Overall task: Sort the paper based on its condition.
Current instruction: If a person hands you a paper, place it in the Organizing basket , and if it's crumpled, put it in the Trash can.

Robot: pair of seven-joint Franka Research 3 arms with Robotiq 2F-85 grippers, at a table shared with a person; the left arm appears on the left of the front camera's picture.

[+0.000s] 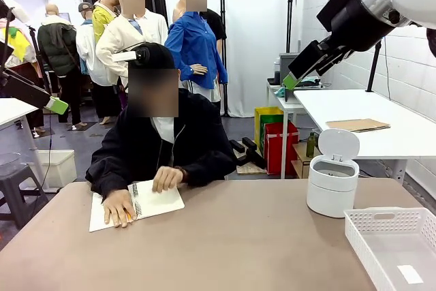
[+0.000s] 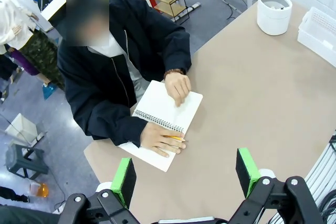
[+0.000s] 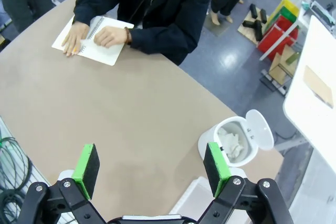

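While lid (image 1: pixel 338 143) stands flipped up, round white bin (image 1: pixel 332 195) sits at far right of table (image 1: pixel 238 236). Right wrist view looks down into bin: crumpled paper (image 3: pixel 230 142) lies inside. From front, bin wall hides it. White basket (image 1: pixel 385 214) at near right corner holds one flat slip (image 1: pixel 410 274); picture edge cuts basket off. Person's hand (image 1: pixel 167 178) lies on notebook (image 1: pixel 160 201), far left. Middle of table bare, lots of room. Left claw (image 2: pixel 186 174) wide open, holding nothing. Right claw (image 3: pixel 151 163) wide open, holding nothing, high above bin side
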